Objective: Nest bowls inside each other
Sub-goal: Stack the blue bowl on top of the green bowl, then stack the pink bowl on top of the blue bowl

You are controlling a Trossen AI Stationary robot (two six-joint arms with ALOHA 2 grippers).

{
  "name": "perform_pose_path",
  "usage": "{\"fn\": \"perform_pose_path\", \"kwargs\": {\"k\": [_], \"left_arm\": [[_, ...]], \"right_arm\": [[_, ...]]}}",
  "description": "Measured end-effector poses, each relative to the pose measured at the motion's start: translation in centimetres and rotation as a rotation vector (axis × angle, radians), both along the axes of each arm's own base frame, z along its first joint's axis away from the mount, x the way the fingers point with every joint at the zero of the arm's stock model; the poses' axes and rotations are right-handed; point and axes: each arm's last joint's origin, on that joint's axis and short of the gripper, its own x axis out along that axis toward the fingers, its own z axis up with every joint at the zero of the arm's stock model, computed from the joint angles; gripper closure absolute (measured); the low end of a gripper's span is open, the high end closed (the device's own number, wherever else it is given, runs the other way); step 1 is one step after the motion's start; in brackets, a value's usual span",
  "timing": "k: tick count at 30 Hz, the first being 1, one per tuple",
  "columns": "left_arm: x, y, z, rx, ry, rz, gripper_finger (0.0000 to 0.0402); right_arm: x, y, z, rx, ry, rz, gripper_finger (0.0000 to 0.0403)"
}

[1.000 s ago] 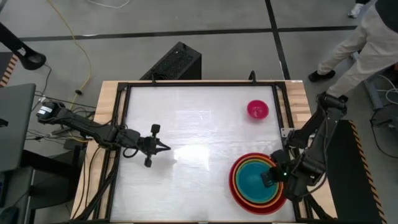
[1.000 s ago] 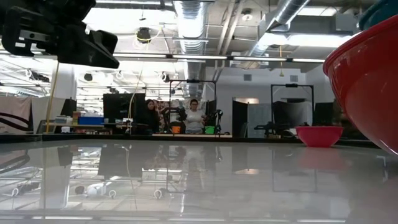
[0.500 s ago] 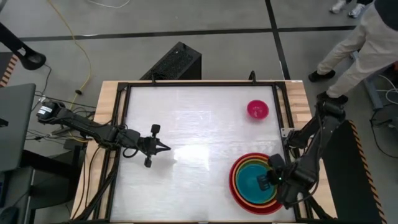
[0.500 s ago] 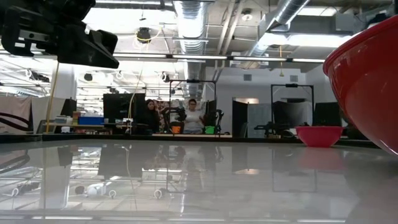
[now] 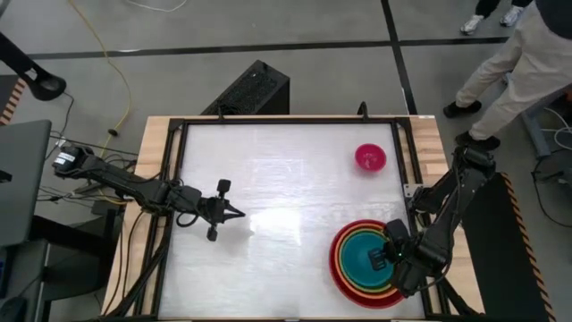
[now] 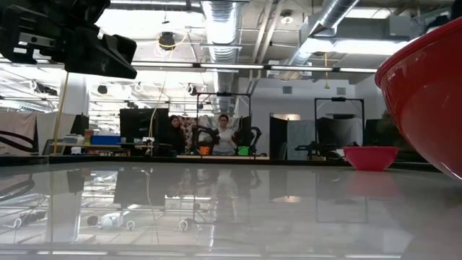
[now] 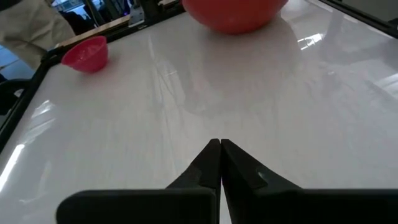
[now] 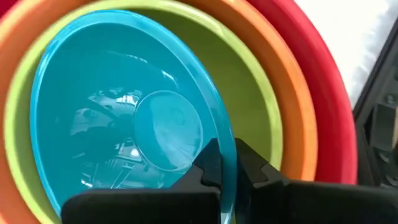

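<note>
Red (image 5: 340,268), orange (image 8: 298,106) and lime green (image 8: 255,112) bowls sit nested at the table's near right corner. The teal bowl (image 8: 124,124) lies inside the green one, with my right gripper (image 5: 380,259) shut on its rim, pointing steeply down. The low view shows only the red bowl's wall (image 6: 426,94). The small magenta-pink bowl (image 5: 370,157) stands alone on its base at the far right. My left gripper (image 5: 239,213) hovers shut over the table's left half, touching nothing. My right gripper pinches the teal bowl's rim (image 8: 227,140) on the side toward the table's right edge, one finger inside (image 8: 208,165) and one outside (image 8: 255,168). The fingers come from above, slanting down. The bowl sits within the green bowl; whether it rests there I cannot tell.
A black frame rail (image 5: 407,161) runs along the table's right side, close to the stack. White table top (image 5: 286,188) lies bare between my left gripper and the bowls. A person (image 5: 527,63) stands beyond the far right corner.
My right gripper has sunk a little over the stack, shifted slightly toward the table's left and near edges, and tipped steeper downward. The teal bowl has gone down with it, deeper into the green bowl; its rim has dropped out of the low view.
</note>
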Motion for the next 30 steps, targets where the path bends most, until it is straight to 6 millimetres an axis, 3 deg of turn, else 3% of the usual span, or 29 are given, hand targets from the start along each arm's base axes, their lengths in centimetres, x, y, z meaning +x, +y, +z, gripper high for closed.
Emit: {"fn": "perform_pose_path", "kwargs": {"k": [7,14,19,30], "left_arm": [[0.0,0.0,0.0,0.000,0.000,0.000,0.0401],[0.0,0.0,0.0,-0.001,0.000,0.001,0.0401],[0.0,0.0,0.0,0.000,0.000,0.000,0.0401],[0.0,0.0,0.0,0.015,0.002,-0.005,0.0401]], "right_arm": [[-0.1,0.0,0.0,0.005,0.016,-0.003,0.0380],[0.2,-0.3,0.0,0.023,0.054,-0.017,0.0285],[0.1,-0.5,0.3,0.072,0.116,-0.024,0.0239],[0.5,-1.3,4.6,0.029,0.014,-0.040,0.0236]]}}
